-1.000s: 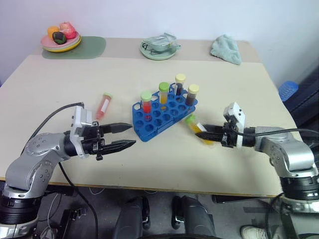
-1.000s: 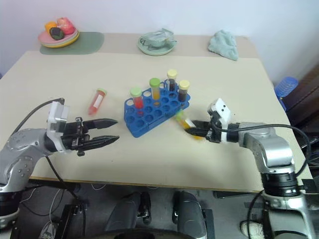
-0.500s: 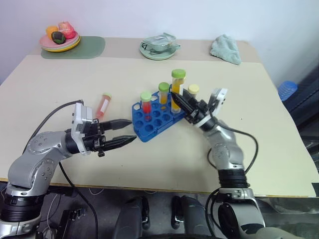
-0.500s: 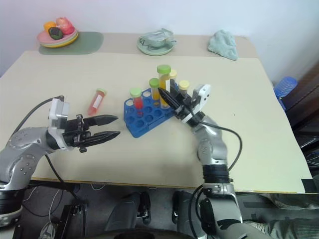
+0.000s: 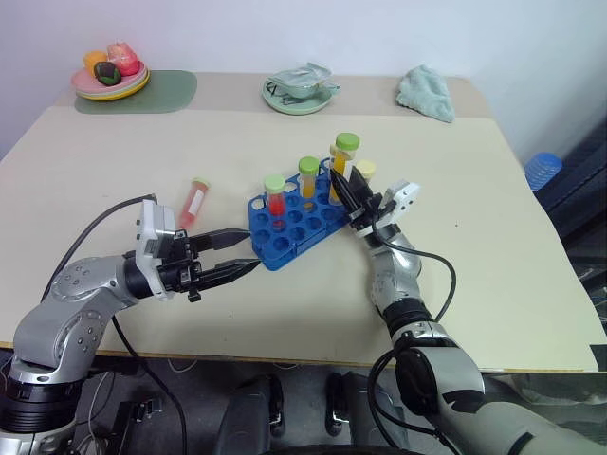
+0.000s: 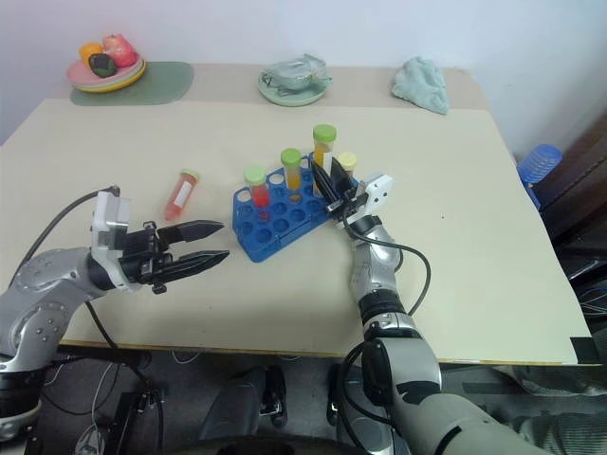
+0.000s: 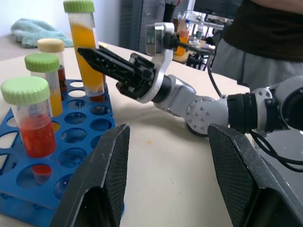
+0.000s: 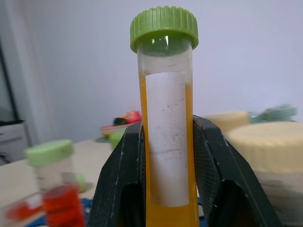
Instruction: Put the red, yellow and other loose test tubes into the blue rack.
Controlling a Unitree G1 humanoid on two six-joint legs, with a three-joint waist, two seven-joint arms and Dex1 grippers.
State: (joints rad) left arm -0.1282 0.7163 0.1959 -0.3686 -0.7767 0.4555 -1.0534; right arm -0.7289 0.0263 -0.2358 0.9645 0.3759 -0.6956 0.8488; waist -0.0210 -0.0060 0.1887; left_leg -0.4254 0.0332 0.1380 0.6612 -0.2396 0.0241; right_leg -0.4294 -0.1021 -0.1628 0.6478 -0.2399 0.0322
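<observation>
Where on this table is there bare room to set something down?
Bare: the wide stretch between the blue rack and the cloth, and the near right edge. Crowded: around the rack, where the right gripper holds the yellow tube, with the left gripper alongside.

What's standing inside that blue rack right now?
The blue rack holds capped tubes: one red, others yellow or dark. Most holes are empty. Tube bottoms are hidden.

Up it comes — the right gripper [image 5: 353, 192] has swung the yellow tube [image 5: 340, 167] off the tabletop [image 5: 474, 246], upright now, over the blue rack [image 5: 296, 226] — right among the standing tubes.
</observation>
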